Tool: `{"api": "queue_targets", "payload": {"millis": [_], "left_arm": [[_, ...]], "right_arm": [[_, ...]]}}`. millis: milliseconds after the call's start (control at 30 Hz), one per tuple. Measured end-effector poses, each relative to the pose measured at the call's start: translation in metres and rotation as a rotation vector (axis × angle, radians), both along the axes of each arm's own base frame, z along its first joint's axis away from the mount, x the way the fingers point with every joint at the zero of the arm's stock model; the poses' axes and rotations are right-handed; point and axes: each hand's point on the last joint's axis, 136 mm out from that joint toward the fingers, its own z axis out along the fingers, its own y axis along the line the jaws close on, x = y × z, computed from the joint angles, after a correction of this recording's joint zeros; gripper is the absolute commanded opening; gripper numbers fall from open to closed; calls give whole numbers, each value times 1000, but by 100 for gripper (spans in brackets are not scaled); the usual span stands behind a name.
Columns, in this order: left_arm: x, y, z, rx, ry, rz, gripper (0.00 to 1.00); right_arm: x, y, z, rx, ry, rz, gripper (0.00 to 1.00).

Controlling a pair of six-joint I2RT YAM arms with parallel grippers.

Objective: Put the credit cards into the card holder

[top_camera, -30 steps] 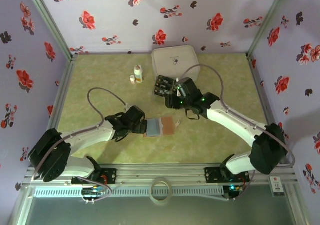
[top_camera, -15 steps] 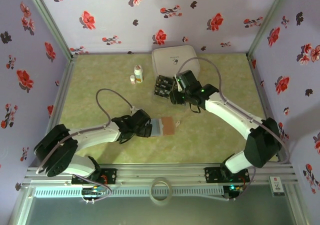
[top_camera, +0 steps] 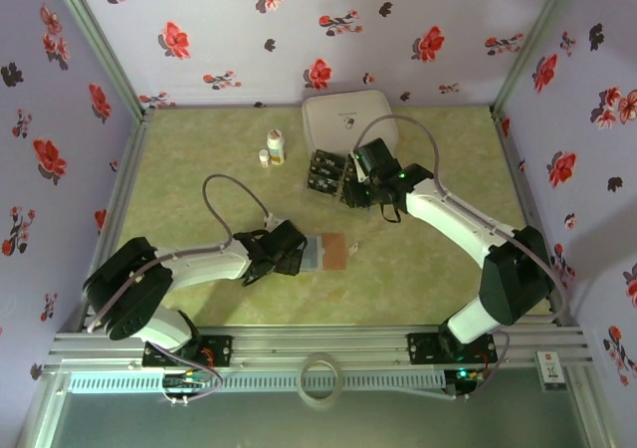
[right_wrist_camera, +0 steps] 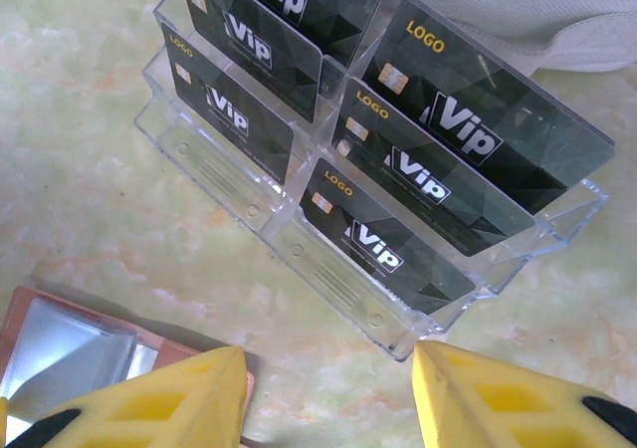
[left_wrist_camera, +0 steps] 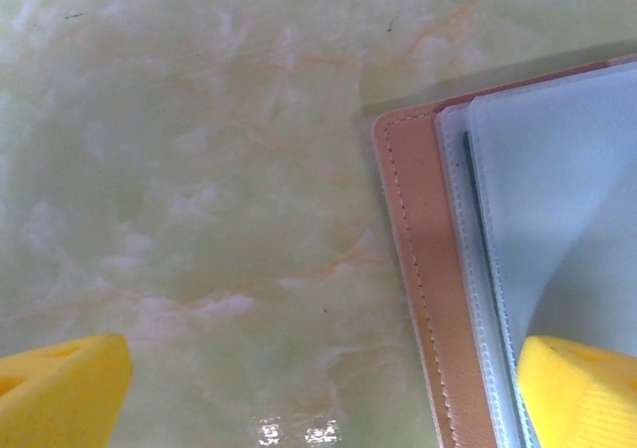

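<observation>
Several black credit cards [right_wrist_camera: 423, 184] marked "Vip" stand in a clear tiered rack [right_wrist_camera: 328, 274], in the top view [top_camera: 324, 171] just in front of the white case. My right gripper [right_wrist_camera: 328, 403] hovers open at the rack's near edge, with only table between its yellow fingers [right_wrist_camera: 169, 403]; from above it [top_camera: 350, 185] sits at the rack's right side. The card holder [top_camera: 338, 254] lies open mid-table, brown leather with grey pockets [left_wrist_camera: 557, 219]. My left gripper [left_wrist_camera: 318, 398] is wide open and straddles the holder's stitched left edge [left_wrist_camera: 418, 269], one finger [left_wrist_camera: 582, 393] over the pocket.
A large white rounded case [top_camera: 346, 119] stands at the back behind the rack. Two small white bottles [top_camera: 274, 147] stand left of the rack. Floral walls enclose the green marbled table [top_camera: 199, 169] on three sides.
My right gripper has shifted a little right and back beside the card rack and narrowed slightly. My left gripper has slid right onto the holder's left edge.
</observation>
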Motion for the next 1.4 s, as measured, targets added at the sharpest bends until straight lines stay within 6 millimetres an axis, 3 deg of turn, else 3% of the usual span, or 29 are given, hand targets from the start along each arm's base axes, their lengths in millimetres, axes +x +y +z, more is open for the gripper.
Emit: {"api": "queue_targets", "payload": {"millis": [200,400,767,1400], "left_arm": [[-1,3,1,8,-2,6,100],[-4,8,10,4,-5,13,100],[-3,11,36,-42,-54,22,100],[-4,13,35,-47,-53,36,100]], "right_arm": [[4,0,-3,-23,-4,26,47],[24,1,3,-38,0,52,45],[31,2,-31,-141,84,136,40],[42,-2,-53,-240,107,172,36]]}}
